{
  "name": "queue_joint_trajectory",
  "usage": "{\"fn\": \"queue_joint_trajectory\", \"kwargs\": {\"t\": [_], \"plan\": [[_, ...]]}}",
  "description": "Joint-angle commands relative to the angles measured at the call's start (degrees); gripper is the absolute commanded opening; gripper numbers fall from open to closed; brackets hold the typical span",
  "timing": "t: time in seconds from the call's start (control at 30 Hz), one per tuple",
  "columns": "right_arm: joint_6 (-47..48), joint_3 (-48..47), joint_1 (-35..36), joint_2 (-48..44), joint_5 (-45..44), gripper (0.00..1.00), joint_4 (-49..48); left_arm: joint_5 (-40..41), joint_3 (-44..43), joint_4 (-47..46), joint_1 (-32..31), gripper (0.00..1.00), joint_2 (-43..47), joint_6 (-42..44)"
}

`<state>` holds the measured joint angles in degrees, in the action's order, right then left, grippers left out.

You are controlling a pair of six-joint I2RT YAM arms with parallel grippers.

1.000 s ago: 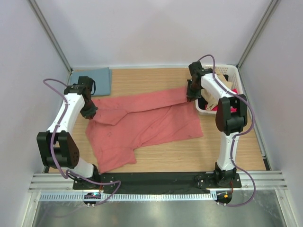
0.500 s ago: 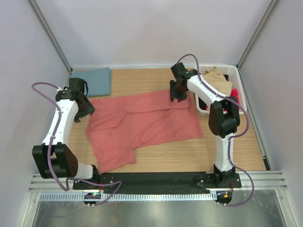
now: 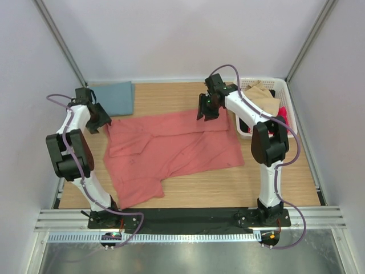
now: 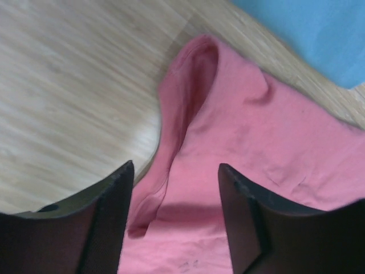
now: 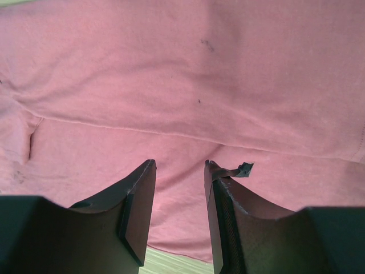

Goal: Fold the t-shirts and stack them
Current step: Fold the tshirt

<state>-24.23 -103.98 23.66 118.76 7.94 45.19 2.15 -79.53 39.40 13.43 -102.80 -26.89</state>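
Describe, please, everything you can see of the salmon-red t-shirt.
The salmon-red t-shirt is soft cloth with a few dark specks, lying spread and wrinkled on the wooden table, its far edge doubled over in a band. Neither gripper holds it: the left gripper is open over its far left corner, the right gripper open over its far edge. Bare wood separates it from the folded teal-blue t-shirt.

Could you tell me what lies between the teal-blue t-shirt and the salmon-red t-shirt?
Only a strip of bare wooden table separates the teal-blue t-shirt from the salmon-red t-shirt, clearest in the left wrist view.
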Motion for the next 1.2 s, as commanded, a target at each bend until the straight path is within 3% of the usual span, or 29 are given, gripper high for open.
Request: {"fn": "queue_joint_trajectory", "kwargs": {"t": [0.0, 0.23, 0.4, 0.57, 0.7, 0.77, 0.8, 0.9, 1.03, 1.1, 1.17], "plan": [[-1.00, 1.50, 0.42, -3.79, 1.72, 0.46, -2.65, -4.52, -4.05, -5.11, 0.28, 0.64, -2.91, 1.93], [-0.73, 3.09, 0.60, -4.15, 1.46, 0.46, -4.14, -0.94, -7.92, -4.07, 0.45, 0.67, -10.22, 1.23], [-0.29, 2.82, 1.04, -3.27, 0.15, 0.45, -3.88, 2.68, -8.54, -1.69, 1.16, 0.49, -13.03, 1.06], [-0.11, 0.72, 3.84, -1.17, 0.05, 0.45, -3.44, 5.23, -8.37, 0.33, 4.40, 0.12, -14.44, 0.53], [-1.08, -1.13, 7.61, 0.86, 1.28, 0.45, -3.53, 6.37, -8.63, 1.03, 6.86, 0.03, -13.92, 0.88], [-1.61, -2.27, 9.38, 1.73, 2.33, 0.45, -3.70, 5.32, -8.63, 1.38, 7.75, 0.09, -12.95, 0.27], [-1.87, -2.54, 10.87, 2.35, 2.60, 0.44, -4.05, 5.06, -8.63, 1.47, 7.84, 0.20, -12.43, 0.09], [-3.28, -3.42, 12.98, 3.75, 4.62, 0.43, -4.93, 4.53, -7.31, 1.56, 7.93, 0.27, -9.27, -0.87], [-4.51, -3.68, 13.87, 4.64, 5.68, 0.41, -5.99, 2.25, -3.98, 0.77, 7.84, 0.59, -3.82, -1.58], [-2.50, -5.43, 13.87, 4.99, 3.76, 0.42, -5.03, -2.75, -0.13, -3.07, 7.84, 0.73, -0.66, -1.32], [-1.18, -7.54, 13.61, 5.52, 3.04, 0.42, -2.75, -9.77, 2.09, -5.46, 7.84, 0.75, 0.06, -0.79]]}}
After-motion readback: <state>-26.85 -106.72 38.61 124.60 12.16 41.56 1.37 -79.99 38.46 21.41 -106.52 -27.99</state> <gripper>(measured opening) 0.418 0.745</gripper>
